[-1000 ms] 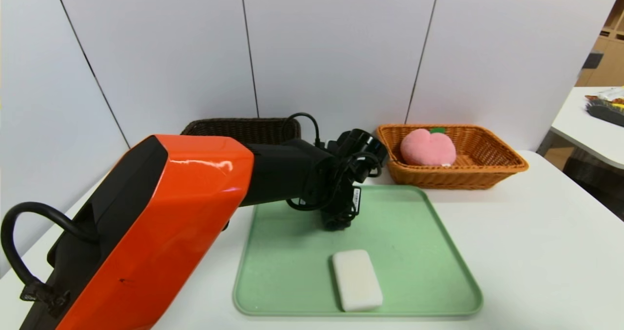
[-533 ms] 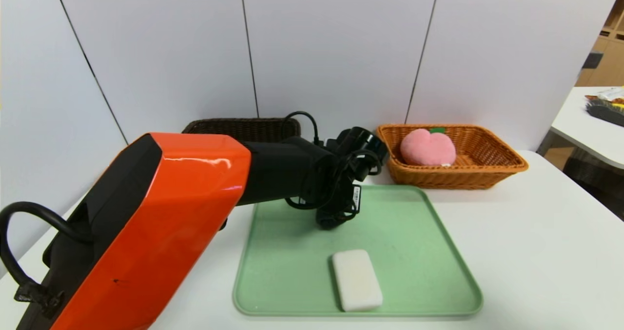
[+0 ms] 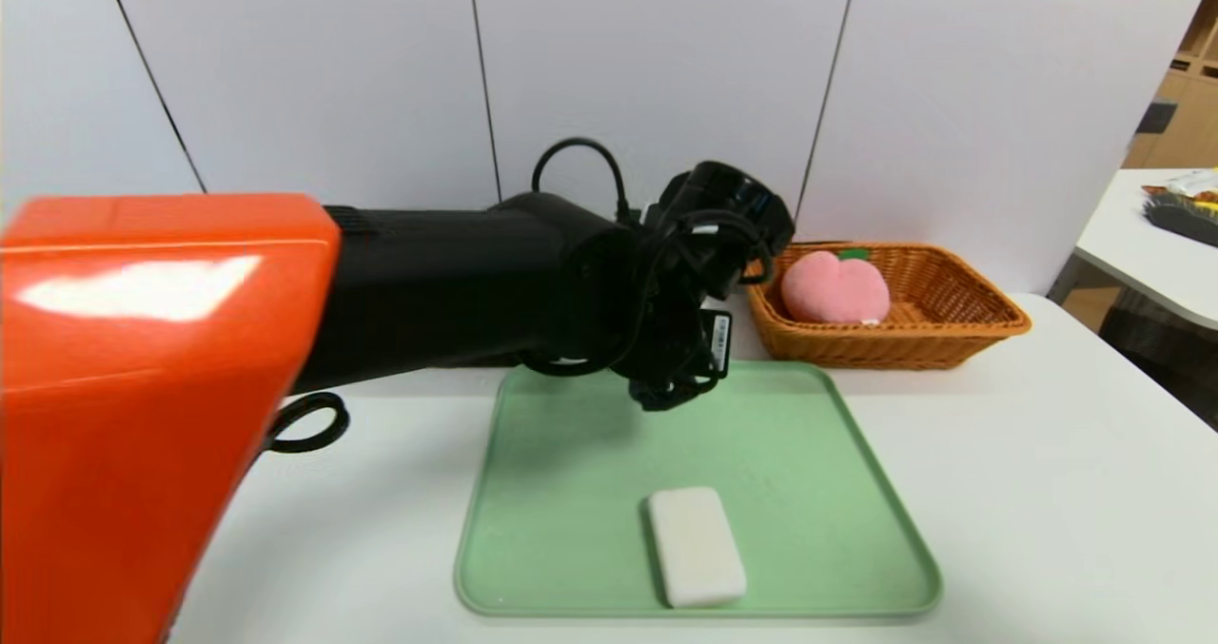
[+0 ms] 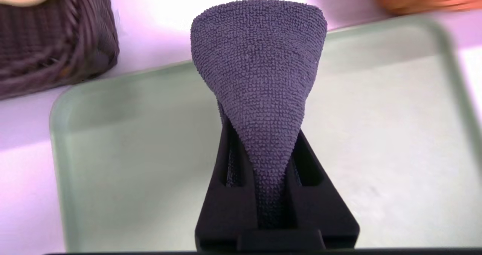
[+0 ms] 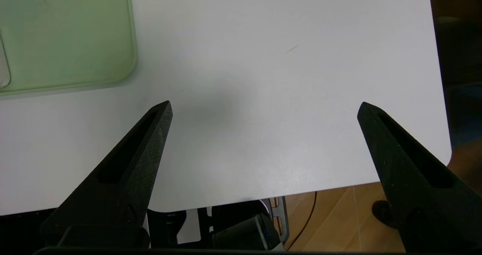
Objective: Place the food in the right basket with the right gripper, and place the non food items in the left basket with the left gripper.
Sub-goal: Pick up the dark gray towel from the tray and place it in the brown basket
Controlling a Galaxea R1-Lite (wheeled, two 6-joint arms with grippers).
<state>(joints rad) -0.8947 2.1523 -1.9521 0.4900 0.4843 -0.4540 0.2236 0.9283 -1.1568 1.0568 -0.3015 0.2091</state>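
Pinching a dark grey cloth [image 4: 260,81] between closed fingers, the left gripper [image 4: 263,194] is hanging above the far part of the green tray [image 3: 818,530]. The cloth is flaring out past the fingertips, clear of the tray. A white bar [image 3: 697,546] is lying on the tray's near side. The pink plush peach [image 3: 834,289] is sitting inside the orange-tan basket [image 3: 980,330] at far right. The dark brown basket [image 4: 52,48] is standing beyond the tray's far left corner. Fingers spread wide, the right gripper [image 5: 263,108] is hovering empty over the table [image 5: 286,78], right of the tray.
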